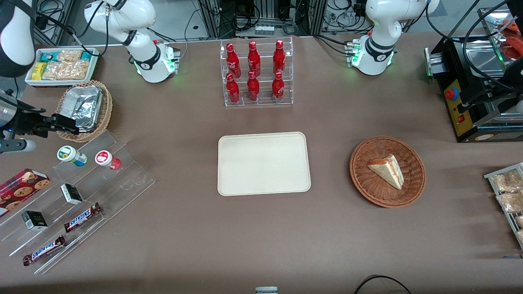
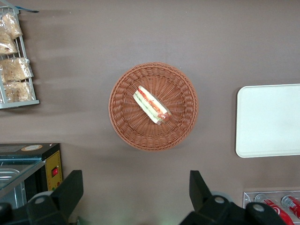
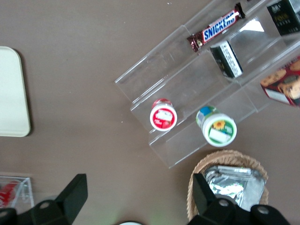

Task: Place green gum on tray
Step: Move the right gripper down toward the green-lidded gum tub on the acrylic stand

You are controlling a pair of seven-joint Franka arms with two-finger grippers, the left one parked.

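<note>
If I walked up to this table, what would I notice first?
Probably the six shiny red bottles in a clear rack, standing farther from the front camera than the big bare cream tray. Next, the sandwich wedge in a round wicker basket toward the parked arm's end. At the working arm's end, the open gripper hangs near the green gum on a clear stepped rack.

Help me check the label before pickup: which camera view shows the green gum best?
The right wrist view: the green gum shows large, its lid label facing the camera, on the clear rack beside the red gum. The front view shows it small; the left wrist view misses it. The open hand hangs above the table.
</note>
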